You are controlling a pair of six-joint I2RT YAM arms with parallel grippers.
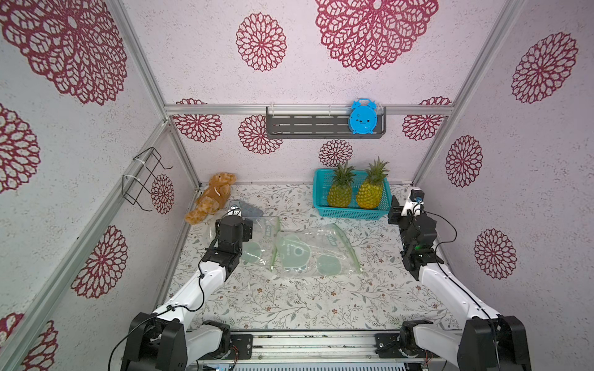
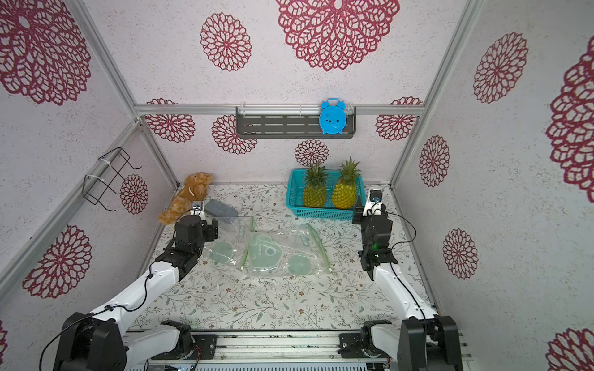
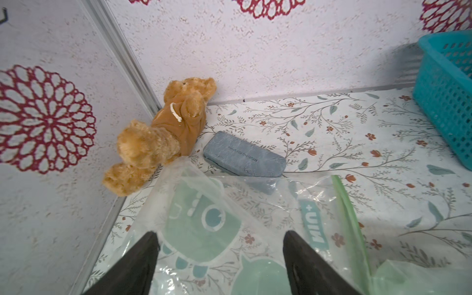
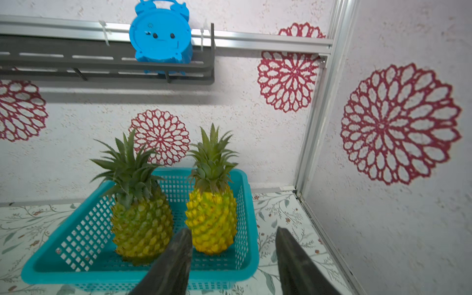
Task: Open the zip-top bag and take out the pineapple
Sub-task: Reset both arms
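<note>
The worktop (image 1: 289,305) is carrying two clear bags (image 1: 316,253) lying flat side by side at its middle. A basket (image 1: 352,213) is sitting against the back wall, right of centre, holding both pineapples (image 1: 340,194) upright (neither is in a bag). The left gripper (image 3: 221,232) is hovering wide open over a bag, gripping nothing; the right gripper (image 4: 233,229) is hanging partly open just beside the basket, also empty.

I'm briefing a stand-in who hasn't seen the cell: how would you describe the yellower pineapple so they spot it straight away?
Find the teal basket against the back wall, below the grey shelf holding a blue clock. Two fruits stand upright in it, side by side. The yellow pineapple is the one nearer the right pincer, bright yellow, unlike the greenish pineapple beside it.
</note>
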